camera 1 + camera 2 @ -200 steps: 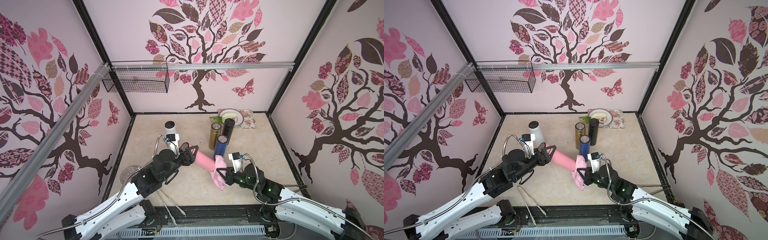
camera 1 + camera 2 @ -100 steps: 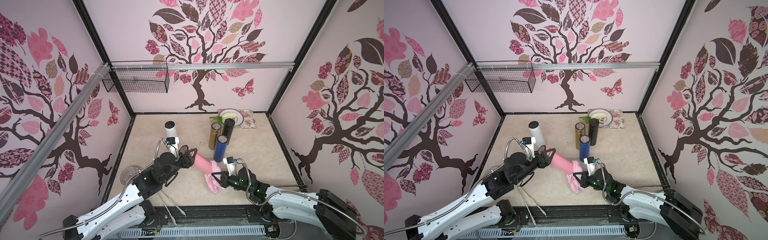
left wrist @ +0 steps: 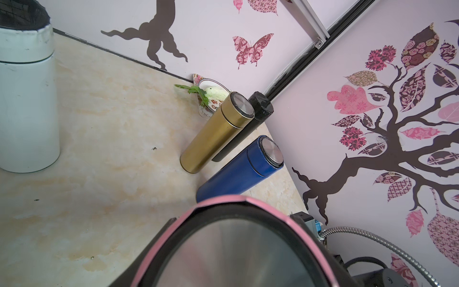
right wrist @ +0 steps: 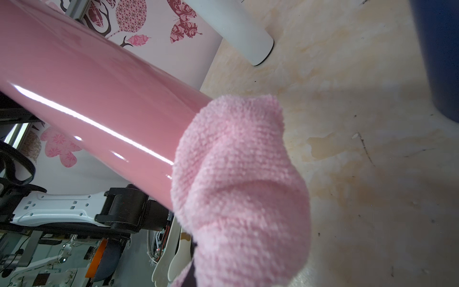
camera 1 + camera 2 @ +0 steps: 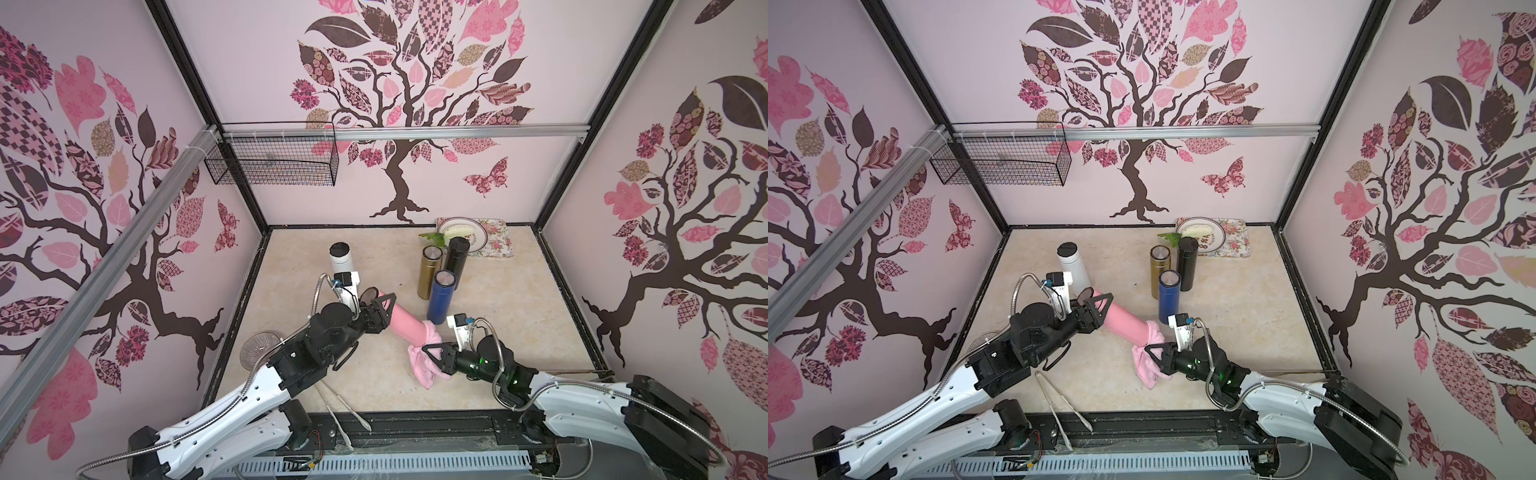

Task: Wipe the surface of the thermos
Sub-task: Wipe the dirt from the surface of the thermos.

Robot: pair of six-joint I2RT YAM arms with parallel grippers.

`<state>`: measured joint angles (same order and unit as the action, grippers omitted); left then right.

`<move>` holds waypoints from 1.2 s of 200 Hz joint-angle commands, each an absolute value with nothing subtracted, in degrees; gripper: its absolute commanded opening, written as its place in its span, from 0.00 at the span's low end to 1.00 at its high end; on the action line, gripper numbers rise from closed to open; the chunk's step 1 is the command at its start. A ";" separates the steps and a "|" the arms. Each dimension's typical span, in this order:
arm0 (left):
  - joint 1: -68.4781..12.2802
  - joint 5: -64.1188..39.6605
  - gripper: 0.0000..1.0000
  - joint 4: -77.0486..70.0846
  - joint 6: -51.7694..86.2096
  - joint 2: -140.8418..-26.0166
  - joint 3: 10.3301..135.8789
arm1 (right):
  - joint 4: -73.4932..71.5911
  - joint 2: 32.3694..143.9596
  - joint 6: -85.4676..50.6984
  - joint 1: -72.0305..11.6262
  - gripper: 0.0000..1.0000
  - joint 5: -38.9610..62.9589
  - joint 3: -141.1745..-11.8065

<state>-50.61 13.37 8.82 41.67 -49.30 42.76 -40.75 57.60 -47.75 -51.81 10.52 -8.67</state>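
Pink thermos [image 5: 405, 327] lies tilted over the middle of the table [image 5: 519, 316], cap end up toward the far left and base down toward the near right. The left gripper [image 5: 380, 309] is clamped on it just below the steel-topped cap, its jaws pressed against the glossy body. A pink cloth [image 5: 420, 368] is bunched around the base end, covering it, so I cannot tell whether the base touches the table. The right gripper [image 5: 432, 353] pinches that cloth, jaws closed tight on the fabric, and a loose flap hangs toward the near edge. In the right wrist view the cloth [image 4: 238, 186] caps the end of the shiny pink cylinder [image 4: 87, 99].

Just beyond the cloth stands a blue thermos [image 5: 441, 303], upright, with a gold thermos [image 5: 428, 272] and a black thermos [image 5: 456, 259] close behind it. A white bottle [image 5: 343, 259] stands to the far left of the held cap. At the far wall a plate [image 5: 469, 239] sits on a floral tray [image 5: 498, 245], with green leaves [image 5: 431, 238] at its left rim. White tongs [image 5: 343, 411] lie by the near edge.
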 commanded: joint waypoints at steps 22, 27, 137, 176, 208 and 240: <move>-51.20 13.95 0.00 15.30 36.56 -50.65 44.91 | -37.29 44.41 -44.34 -52.32 0.00 6.11 -13.34; -51.24 14.04 0.00 15.45 36.25 -50.56 44.85 | -36.64 43.02 -44.38 -52.32 0.00 4.87 -12.90; -51.16 -2.32 0.00 5.50 34.95 -46.14 45.05 | -46.73 56.38 -47.33 -52.36 0.00 7.82 -11.86; -51.15 -0.52 0.00 6.02 36.16 -42.29 46.11 | -49.75 63.42 -50.20 -52.31 0.00 8.11 -11.94; -51.15 5.12 0.00 6.07 36.06 -38.66 45.35 | -51.30 66.64 -51.62 -52.36 0.00 9.38 -11.73; -51.17 9.92 0.00 3.43 36.91 -37.42 42.42 | -56.84 67.93 -52.65 -52.38 0.00 12.22 -11.09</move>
